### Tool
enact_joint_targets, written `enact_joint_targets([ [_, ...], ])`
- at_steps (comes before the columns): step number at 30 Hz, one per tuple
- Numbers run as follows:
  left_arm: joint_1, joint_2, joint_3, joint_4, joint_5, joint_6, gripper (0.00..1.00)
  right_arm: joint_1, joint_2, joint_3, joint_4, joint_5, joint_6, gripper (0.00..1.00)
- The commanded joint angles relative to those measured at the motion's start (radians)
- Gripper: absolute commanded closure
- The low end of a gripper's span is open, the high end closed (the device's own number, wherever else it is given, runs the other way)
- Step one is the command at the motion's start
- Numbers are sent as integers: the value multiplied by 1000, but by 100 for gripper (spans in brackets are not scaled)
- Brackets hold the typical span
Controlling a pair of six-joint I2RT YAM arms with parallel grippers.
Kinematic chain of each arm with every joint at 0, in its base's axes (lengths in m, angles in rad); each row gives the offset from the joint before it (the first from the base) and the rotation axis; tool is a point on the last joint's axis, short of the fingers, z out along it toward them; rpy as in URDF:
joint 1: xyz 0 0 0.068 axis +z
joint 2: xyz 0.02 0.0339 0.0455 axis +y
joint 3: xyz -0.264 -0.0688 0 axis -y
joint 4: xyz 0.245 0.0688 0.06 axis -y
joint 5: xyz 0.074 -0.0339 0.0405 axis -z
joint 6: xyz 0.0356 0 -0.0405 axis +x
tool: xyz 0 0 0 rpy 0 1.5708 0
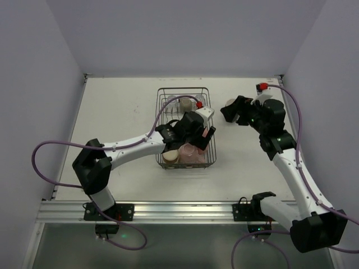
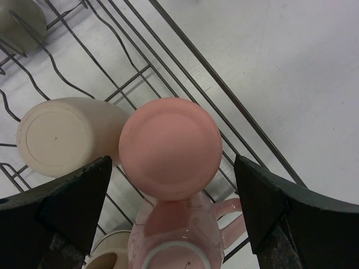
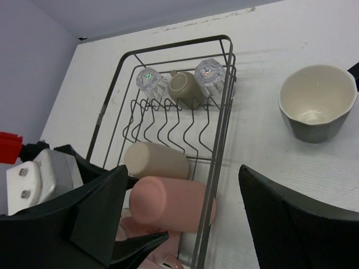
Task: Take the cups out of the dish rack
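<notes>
The black wire dish rack [image 1: 159, 129] stands mid-table. My left gripper [image 1: 197, 136] is open inside it, its fingers either side of a pink tumbler [image 2: 170, 147] lying on its side, not touching it. A beige tumbler [image 2: 61, 134] lies beside it and a pink handled mug [image 2: 185, 235] lies below. At the rack's far end two clear glasses [image 3: 150, 80] [image 3: 209, 71] flank a grey-beige cup [image 3: 185, 87]. My right gripper [image 1: 231, 114] is open and empty, right of the rack. A grey cup with a cream inside [image 3: 317, 103] stands upright on the table beside it.
A small beige cup [image 2: 109, 255] lies at the rack's near end by the pink mug. The rack's right rim [image 3: 227, 101] runs between my two grippers. White walls close the table on the left, back and right.
</notes>
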Motion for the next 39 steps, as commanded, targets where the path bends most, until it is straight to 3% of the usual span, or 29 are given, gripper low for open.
enact_joint_targets([
  [1,-1,25,63,87,-38,37,7,6,-32,-26,63,-50,24,18],
  [8,-1,67,71,102,-47,43,22,6,-71,-38,58,-48,30,18],
  [11,-1,67,74,108,-52,46,37,7,-83,-36,58,-64,35,19],
  [12,-1,61,74,108,-53,44,47,7,-88,-38,58,-64,36,19],
  [15,-1,22,73,111,-58,43,59,6,-107,-38,67,-79,55,19],
  [27,-1,-306,-19,235,-113,-20,74,7,-265,-193,380,-249,283,17],
  [31,10,-424,-116,349,-110,-101,78,6,-315,-268,471,-280,360,6],
  [34,39,-521,-199,471,-55,-202,78,7,-333,-308,546,-323,423,2],
  [39,71,-594,-308,609,80,-338,79,10,-322,-332,693,-441,544,8],
])
